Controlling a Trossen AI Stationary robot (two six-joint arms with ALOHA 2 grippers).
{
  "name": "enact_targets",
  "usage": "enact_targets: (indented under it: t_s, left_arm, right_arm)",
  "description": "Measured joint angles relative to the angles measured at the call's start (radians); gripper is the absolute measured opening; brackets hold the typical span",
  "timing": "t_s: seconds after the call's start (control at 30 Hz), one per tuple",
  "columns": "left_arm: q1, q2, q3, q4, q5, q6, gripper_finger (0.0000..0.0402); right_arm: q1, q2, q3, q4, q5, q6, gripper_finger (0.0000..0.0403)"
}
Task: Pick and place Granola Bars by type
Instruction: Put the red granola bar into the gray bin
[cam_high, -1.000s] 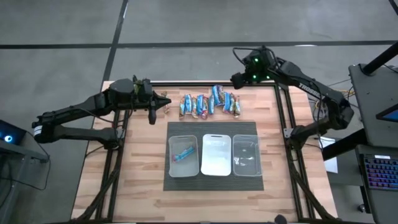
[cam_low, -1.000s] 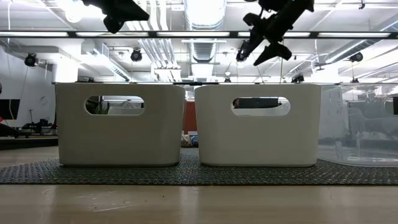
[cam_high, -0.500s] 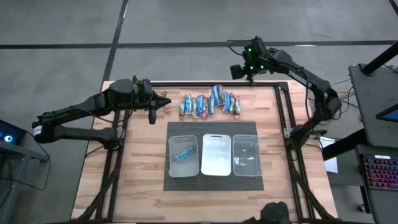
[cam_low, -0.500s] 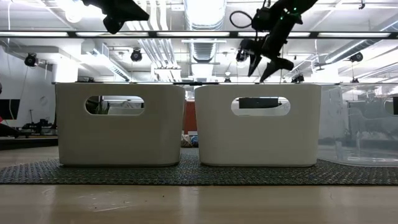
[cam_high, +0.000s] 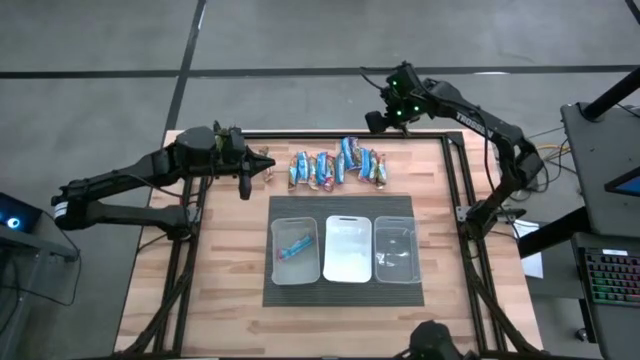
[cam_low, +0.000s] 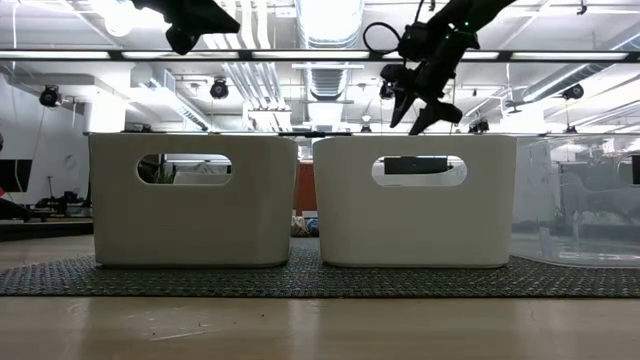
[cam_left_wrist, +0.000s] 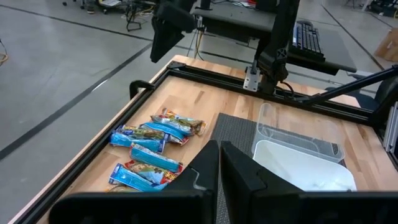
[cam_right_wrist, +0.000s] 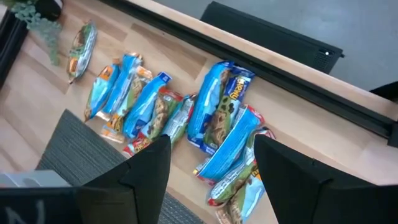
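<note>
The granola bars (cam_high: 338, 168) lie in a row near the table's far edge, blue and blue-with-red wrappers overlapping (cam_right_wrist: 217, 124); one brownish bar (cam_right_wrist: 81, 43) lies apart at the left end. One blue-and-red bar (cam_high: 292, 247) lies in the left bin. My right gripper (cam_high: 373, 122) hangs open above the far edge, over the row's right end (cam_right_wrist: 211, 180), touching nothing; it also shows in the low view (cam_low: 412, 103). My left gripper (cam_high: 245, 183) hovers shut left of the row (cam_left_wrist: 219, 163), holding nothing.
Three bins stand side by side on a dark mat: left (cam_high: 294, 252), middle (cam_high: 348, 250), right (cam_high: 396, 250). A small green plant (cam_right_wrist: 38, 17) sits by the row's left end. A black frame rail (cam_high: 330, 134) runs along the far edge.
My right gripper has turned a little, still slanting, and drifted a little toward the table's left along the far edge, staying open. The right arm's elbow has swung toward the far side. The left arm and the bars have kept still.
</note>
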Motion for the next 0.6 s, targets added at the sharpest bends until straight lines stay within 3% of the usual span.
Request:
enact_targets:
  t_s: [0.6]
  left_arm:
    - [-0.001,0.000,0.000,0.000,-0.008,-0.018,0.0000]
  right_arm:
    - [-0.008,0.000,-0.039,-0.017,0.155,0.078,0.0221]
